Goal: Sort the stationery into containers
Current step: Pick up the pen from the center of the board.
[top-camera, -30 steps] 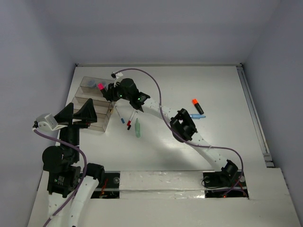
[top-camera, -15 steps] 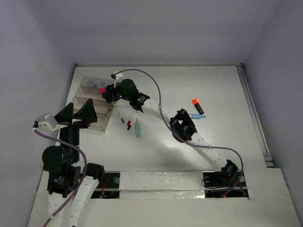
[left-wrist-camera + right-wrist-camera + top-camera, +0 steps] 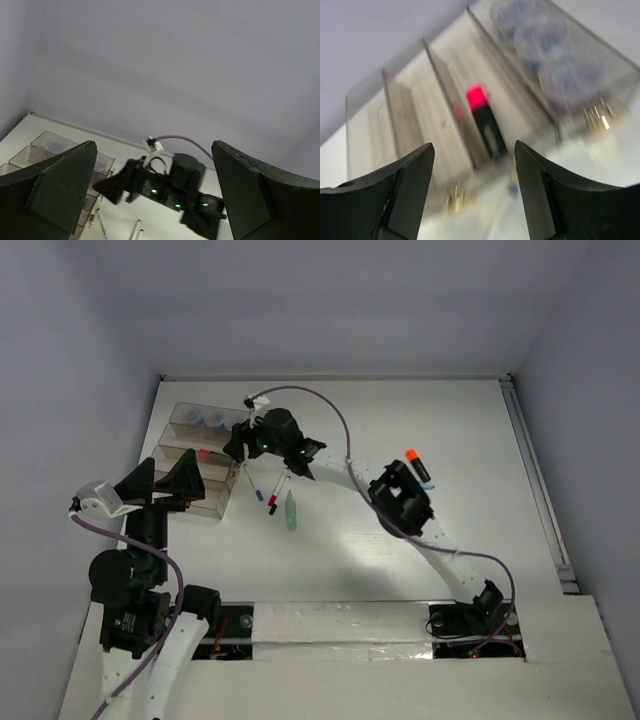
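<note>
Pink highlighter [image 3: 485, 125] in its bin [image 3: 455, 65], my right end effector [image 3: 473, 146] wide open, empty.
Next: pens [image 3: 278, 493] beside it.

Pink-capped black highlighter [image 3: 485, 125] lies in the clear bin [image 3: 460, 65] adjoining the one holding three pots [image 3: 542, 37]

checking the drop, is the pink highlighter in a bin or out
In. The pink highlighter lies on the floor of a bin, between its walls; the open right gripper holds nothing.

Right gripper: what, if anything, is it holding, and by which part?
Nothing. The right gripper is open and empty; the pink highlighter lies loose in a bin beyond its fingers.
</note>
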Available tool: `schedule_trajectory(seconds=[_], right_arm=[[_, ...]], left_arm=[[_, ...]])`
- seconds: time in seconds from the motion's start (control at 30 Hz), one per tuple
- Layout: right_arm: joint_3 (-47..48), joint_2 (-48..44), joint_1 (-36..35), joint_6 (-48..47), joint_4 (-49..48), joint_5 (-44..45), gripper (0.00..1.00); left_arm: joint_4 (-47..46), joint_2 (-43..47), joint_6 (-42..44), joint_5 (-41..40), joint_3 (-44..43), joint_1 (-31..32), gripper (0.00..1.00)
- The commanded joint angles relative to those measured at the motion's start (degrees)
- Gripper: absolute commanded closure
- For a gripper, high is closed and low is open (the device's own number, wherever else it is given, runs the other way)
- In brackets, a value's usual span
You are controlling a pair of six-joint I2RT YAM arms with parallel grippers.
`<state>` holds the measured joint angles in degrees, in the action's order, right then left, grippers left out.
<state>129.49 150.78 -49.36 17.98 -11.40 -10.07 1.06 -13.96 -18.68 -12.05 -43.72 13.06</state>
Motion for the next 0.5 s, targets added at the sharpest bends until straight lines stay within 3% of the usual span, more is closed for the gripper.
schedule_trajectory(seconds=[0.0,0.07,0.2,0.33,0.47], right_arm=[[-17.5,-21.2,3.3,1.2,-8.8,3.4,0.3],[-32.4,-28.8,7.9,1.3,-9.4,5.3,0.33],[-48.3,-43.3,20.2,4.3,-1.5,3.2,0.42],[-57.6,-52.9,28.8,2.6,11.7,9.7,0.42],[-66.6,-65.1,32.7,2.7,15.9,16.4,0.41]], left_arm=[[-3.0,1.3,0.8,0.5,0.3,0.2,0.01],[-2.9,1.6,0.8,0.5,0.3,0.2,0.01],[-3.1,2.7,1.1,0.7,0.3,1.5,0.01],[-2.6,1.7,1.1,1.4,-0.1,3.5,0.01],[-2.5,-4.1,0.6,8.1,-1.5,4.8,0.01]])
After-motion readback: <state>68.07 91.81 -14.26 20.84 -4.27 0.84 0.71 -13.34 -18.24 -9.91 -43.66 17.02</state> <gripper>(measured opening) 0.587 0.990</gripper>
